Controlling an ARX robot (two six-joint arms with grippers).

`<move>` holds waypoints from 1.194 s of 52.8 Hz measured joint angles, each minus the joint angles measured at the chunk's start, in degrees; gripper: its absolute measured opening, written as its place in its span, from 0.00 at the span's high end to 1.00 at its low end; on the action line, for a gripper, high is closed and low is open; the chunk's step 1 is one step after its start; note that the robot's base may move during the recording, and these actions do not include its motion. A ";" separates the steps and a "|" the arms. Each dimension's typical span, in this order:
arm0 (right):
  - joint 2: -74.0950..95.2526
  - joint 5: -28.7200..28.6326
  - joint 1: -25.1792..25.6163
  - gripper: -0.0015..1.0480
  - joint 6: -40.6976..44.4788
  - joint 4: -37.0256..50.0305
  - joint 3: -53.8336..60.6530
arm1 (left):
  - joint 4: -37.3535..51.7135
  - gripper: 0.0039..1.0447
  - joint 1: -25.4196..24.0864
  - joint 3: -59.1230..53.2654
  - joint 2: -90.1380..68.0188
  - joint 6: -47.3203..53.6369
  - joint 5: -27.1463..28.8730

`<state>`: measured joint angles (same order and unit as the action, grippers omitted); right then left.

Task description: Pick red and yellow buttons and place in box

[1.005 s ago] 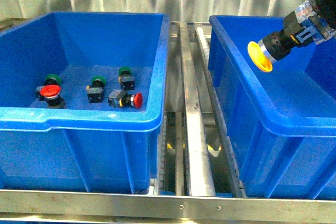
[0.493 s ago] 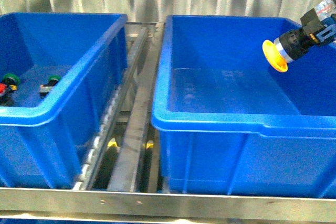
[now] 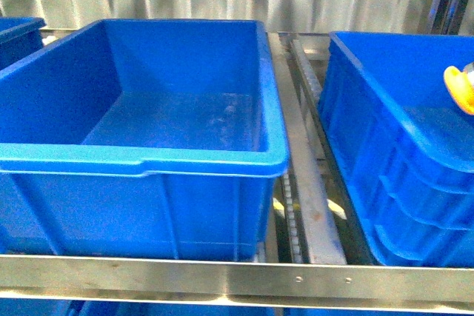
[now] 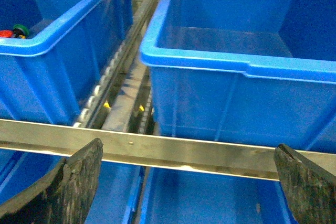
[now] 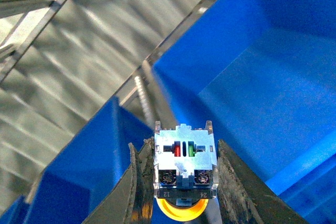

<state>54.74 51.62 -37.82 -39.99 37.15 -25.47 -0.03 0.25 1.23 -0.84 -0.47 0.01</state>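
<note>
right tool [image 5: 184, 184]: closed on the yellow button [image 5: 182, 167]. both fingers [image 5: 139, 190] press against the sides of its grey terminal block. the yellow cap shows below the block and points away from the wrist camera. red and green marks are visible on the block's end face.

yellow button, front view: only the cap [image 3: 460, 88] is in frame, at the far right edge. it appears over the right bin [image 3: 385, 120], clear of the rim. the tool itself is outside this view.

left tool [image 4: 191, 182]: open, its fingers [image 4: 79, 182] spread wide with nothing between them. it hangs in front of the front rail [image 4: 157, 148], facing the bins.

red button [image 4: 4, 33]: lying inside a neighbouring bin [image 4: 58, 30], seen only partly at the edge of the left wrist view. a green-capped switch [image 4: 21, 28] lies just beside it; whether they touch cannot be told.

centre bin [image 3: 148, 159]: blue, sits on the rack behind the front rail [image 3: 237, 279]. a roller track [image 3: 300, 183] runs between it and the right bin. the corner of a further blue bin [image 3: 18, 29] shows at the far left.
</note>
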 joint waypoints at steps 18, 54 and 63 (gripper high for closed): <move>10.82 -18.71 19.54 0.76 18.62 -4.09 -15.30 | 0.02 0.07 -0.11 0.00 0.00 0.11 -0.17; 64.08 -36.06 40.09 0.76 14.21 -7.48 -47.17 | 0.02 0.07 -0.11 0.00 0.00 0.09 0.04; 65.37 -37.20 39.69 0.54 14.64 -6.36 -48.06 | 0.02 0.07 -0.11 0.00 0.00 0.11 0.02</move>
<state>120.11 14.41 1.87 -25.34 30.79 -73.54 -0.01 0.14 1.23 -0.84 -0.36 0.03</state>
